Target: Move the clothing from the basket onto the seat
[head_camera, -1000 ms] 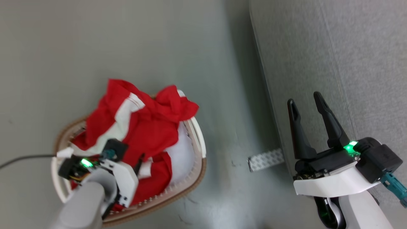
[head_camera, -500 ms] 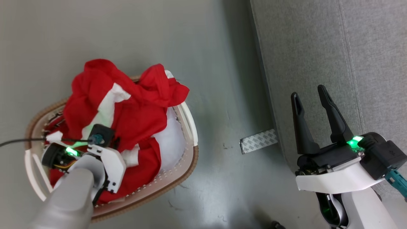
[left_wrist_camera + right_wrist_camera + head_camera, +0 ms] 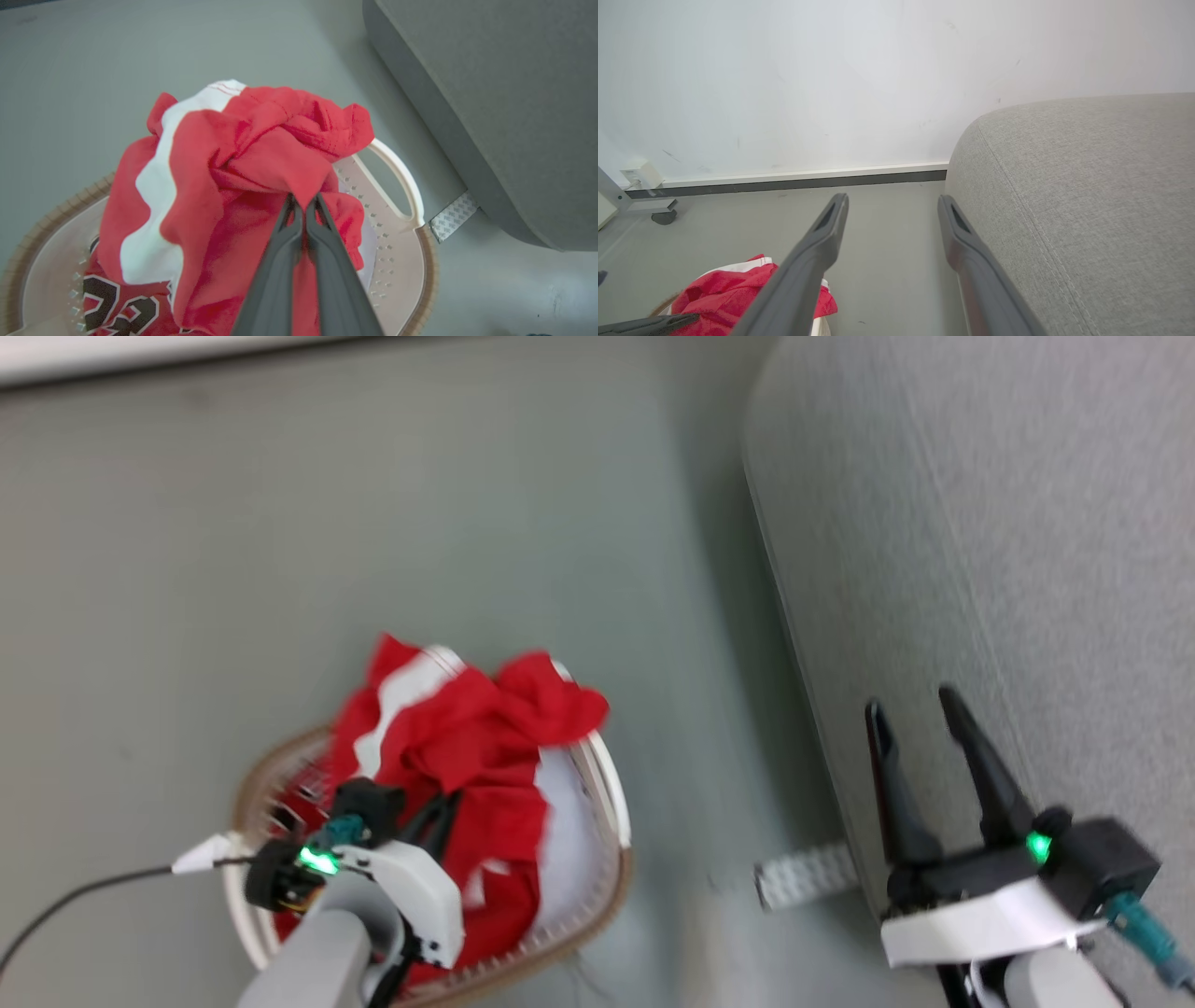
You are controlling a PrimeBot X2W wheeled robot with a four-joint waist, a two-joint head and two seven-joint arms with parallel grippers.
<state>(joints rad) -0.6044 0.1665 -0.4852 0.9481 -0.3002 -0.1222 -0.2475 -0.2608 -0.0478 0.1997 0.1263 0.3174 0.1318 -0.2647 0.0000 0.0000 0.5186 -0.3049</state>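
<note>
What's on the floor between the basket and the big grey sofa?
Mostly bare grey floor. In the head view, one small pale patterned strip lies by the sofa base, apart from the basket.

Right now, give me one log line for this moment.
left gripper: shut on clothing, over basket | right gripper: open, holding nothing, beside seat | transfer: not yet done

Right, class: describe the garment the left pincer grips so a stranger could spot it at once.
Beside the grey sofa stands a cream basket. Topmost in its red heap is the garment pinched by the left pincer. It bears a broad white stripe, unlike the jersey below with black-and-white numerals.
</note>
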